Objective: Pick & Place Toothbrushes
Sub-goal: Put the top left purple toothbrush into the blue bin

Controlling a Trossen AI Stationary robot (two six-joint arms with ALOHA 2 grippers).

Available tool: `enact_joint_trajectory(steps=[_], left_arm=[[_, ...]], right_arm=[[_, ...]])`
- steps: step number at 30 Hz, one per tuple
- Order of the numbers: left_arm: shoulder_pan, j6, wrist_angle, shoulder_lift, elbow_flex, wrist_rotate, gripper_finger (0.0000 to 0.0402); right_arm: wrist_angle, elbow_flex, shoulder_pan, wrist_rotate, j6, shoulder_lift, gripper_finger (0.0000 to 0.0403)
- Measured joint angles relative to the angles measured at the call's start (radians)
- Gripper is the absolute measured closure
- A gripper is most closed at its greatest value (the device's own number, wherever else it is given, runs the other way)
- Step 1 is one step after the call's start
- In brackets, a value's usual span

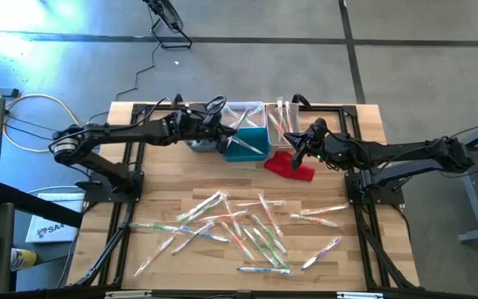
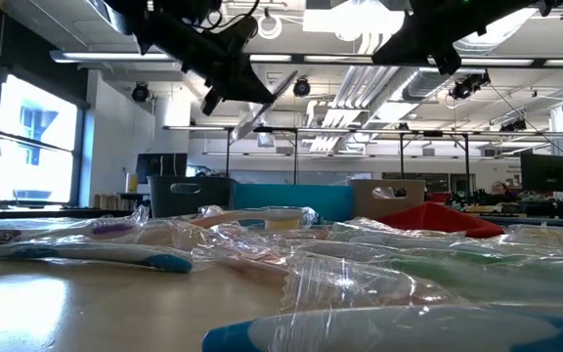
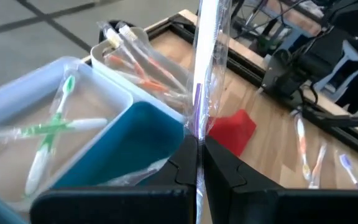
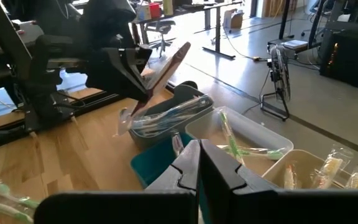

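Several wrapped toothbrushes (image 1: 239, 232) lie scattered on the near half of the wooden table. More lie in the bins at the far edge: green ones in the white bin (image 3: 55, 118), orange ones in the pale bin (image 3: 142, 56). My left gripper (image 3: 197, 163) hovers over the teal bin (image 1: 251, 145), shut on one wrapped toothbrush (image 3: 199, 87). My right gripper (image 4: 199, 163) is shut with nothing between its fingers. It hangs above the red cloth (image 1: 293, 164), to the right of the bins. My left gripper pinches the wrapped toothbrush's lower part (image 3: 197, 140) between its two fingers, which lie across it. The toothbrush (image 4: 163, 74) sticks out slanting upward past the fingertips. It is clear of the bins and the table, with its wrapper loose around it.
A grey bin (image 1: 197, 143) stands left of the teal bin, with the white and pale bins behind them. The red cloth (image 3: 232, 127) lies right of the teal bin. A dark frame (image 1: 363, 199) borders the table's sides. Bare wood lies between the bins and the scattered toothbrushes.
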Motion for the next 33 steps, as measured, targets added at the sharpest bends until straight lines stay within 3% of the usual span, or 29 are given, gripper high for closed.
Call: enact_joint_trajectory(steps=[14,23,33], left_arm=[[0.075,0.093,-0.059,0.148,0.202,0.066,0.0398],[0.084,0.227,-0.105,0.168,0.21,0.067,0.0398],[0.084,0.252,-0.121,0.201,0.209,0.063,0.0398]], right_arm=[[0.0,0.0,-0.012,0.0,0.0,0.0,0.0398],[-0.001,0.0,-0.012,0.0,0.007,0.0,0.0398],[-0.001,0.0,-0.012,0.0,0.007,0.0,0.0398]])
